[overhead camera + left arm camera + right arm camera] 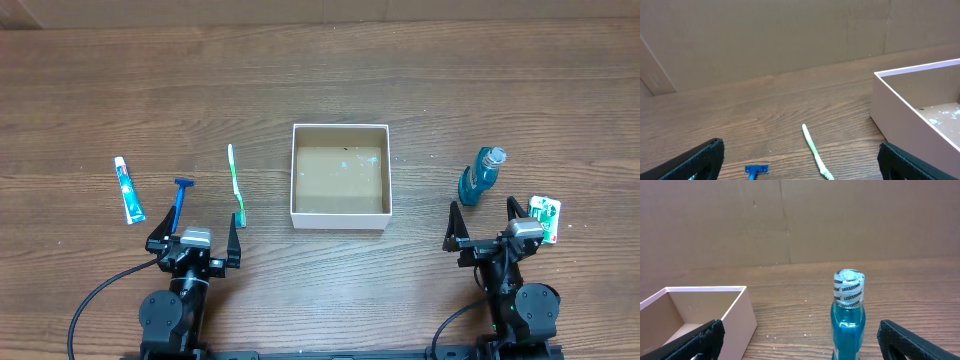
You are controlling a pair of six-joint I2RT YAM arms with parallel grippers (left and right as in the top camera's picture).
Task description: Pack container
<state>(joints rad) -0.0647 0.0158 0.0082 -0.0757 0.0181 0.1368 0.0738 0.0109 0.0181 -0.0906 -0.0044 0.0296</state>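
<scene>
The container (339, 216), a square white-walled box with a brown floor, sits mid-table and holds nothing; it also shows in the left wrist view (900, 107) and the right wrist view (737, 315). Left of it lie a green toothbrush (235, 184) (815, 152), a blue razor (180, 203) (757, 170) and a toothpaste tube (128, 190). Right of it stand a blue mouthwash bottle (481, 176) (847, 315) and a small green-and-white packet (546, 216). My left gripper (196, 238) (800, 165) is open near the front edge, in front of the razor and toothbrush. My right gripper (487, 231) (800, 345) is open, just in front of the bottle.
A brown cardboard wall (790, 35) stands behind the wooden table (320, 80). Black cables (95, 300) trail from the arm bases at the front edge.
</scene>
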